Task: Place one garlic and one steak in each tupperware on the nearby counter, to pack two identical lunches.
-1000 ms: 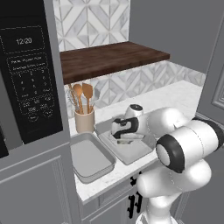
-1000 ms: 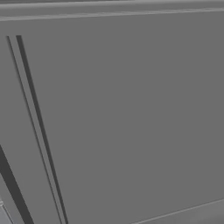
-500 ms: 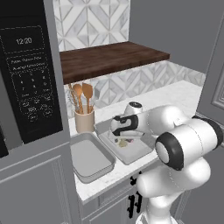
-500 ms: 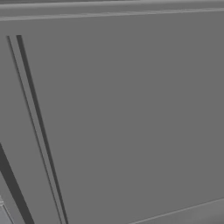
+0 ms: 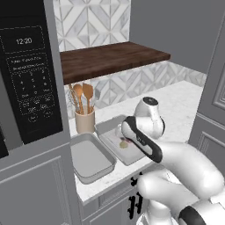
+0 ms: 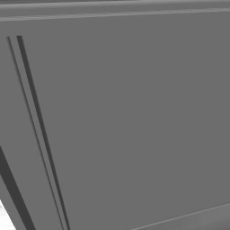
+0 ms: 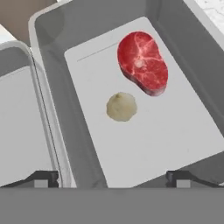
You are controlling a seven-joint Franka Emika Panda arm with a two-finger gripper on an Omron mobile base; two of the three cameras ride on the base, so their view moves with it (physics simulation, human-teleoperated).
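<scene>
First lunch packed
Jaws spread above the right tupperware (image 7: 57,35), garlic (image 7: 121,106) beside steak (image 7: 143,62); next, likely fill the left tupperware (image 5: 90,159).

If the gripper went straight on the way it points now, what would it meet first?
Probably the floor of the tupperware below the open gripper, near the garlic. The steak lies farther along; depth is hard to judge.

Hidden and cut-off parts

From the left base camera the arm (image 5: 176,162) covers much of the right tupperware (image 5: 110,132) (steak (image 5: 123,139) barely a sliver); the hand camera crops the left tupperware (image 7: 17,122) at its edge.
</scene>
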